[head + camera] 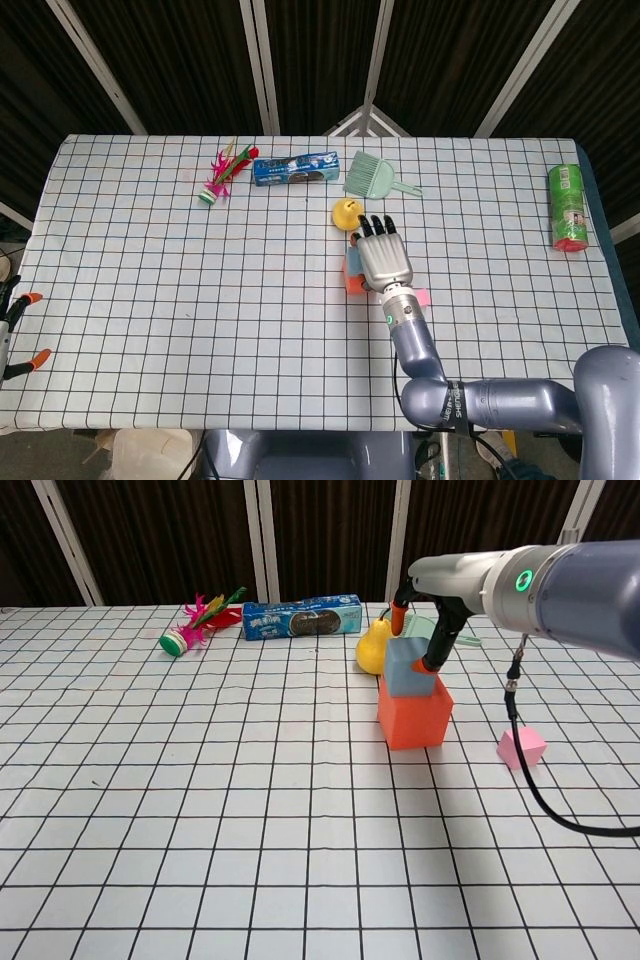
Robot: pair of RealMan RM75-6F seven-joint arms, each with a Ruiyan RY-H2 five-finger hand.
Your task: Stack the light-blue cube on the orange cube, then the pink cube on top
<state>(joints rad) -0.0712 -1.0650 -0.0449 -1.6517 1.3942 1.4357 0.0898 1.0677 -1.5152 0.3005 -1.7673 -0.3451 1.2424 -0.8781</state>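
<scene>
The light-blue cube (408, 670) rests a little tilted on top of the orange cube (413, 720), right of the table's middle. My right hand (441, 620) hovers over it with its fingers spread; one orange-tipped finger (430, 664) touches the cube's right side, and another is off the cube, above its top. From the head view the right hand (383, 257) covers most of the stack; only slivers of the light-blue cube (353, 262) and orange cube (352, 284) show. The pink cube (522, 747) lies on the cloth to the right of the stack. My left hand is visible at the far left edge of the head view.
A yellow pear (374, 647) stands just behind the stack. Further back lie a blue cookie box (302, 617), a feathered shuttlecock (195, 625) and a green brush (370, 176). A green can (568, 207) lies near the right edge.
</scene>
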